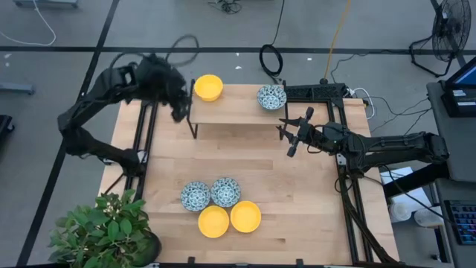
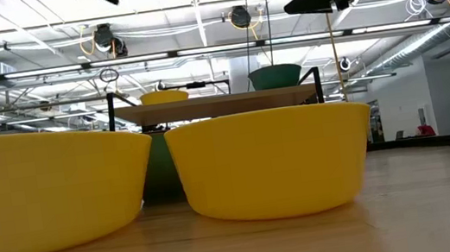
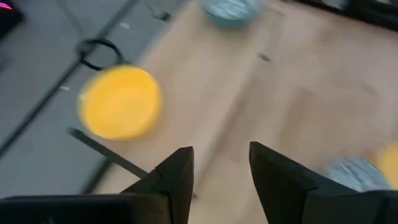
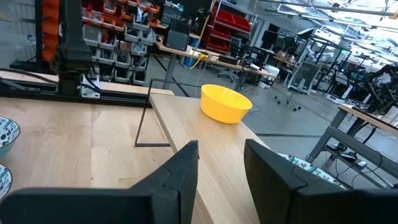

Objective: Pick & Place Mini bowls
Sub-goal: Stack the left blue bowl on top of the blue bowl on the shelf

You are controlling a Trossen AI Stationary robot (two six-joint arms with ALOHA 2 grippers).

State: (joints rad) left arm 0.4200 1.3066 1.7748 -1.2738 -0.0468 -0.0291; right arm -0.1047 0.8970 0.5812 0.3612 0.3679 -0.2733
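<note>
A low wooden shelf stands on thin black legs at the table's far side. On it rest a yellow mini bowl and a patterned mini bowl. Two patterned bowls and two yellow bowls sit together on the table's near side. My left gripper hovers open over the shelf's left end, near the yellow bowl. My right gripper hovers open off the shelf's right end, near the patterned bowl. Both are empty.
A potted plant stands at the table's near left corner. A black power strip lies at the far right edge and a cable ring on the floor beyond. Bare wood lies between the shelf and the near bowls.
</note>
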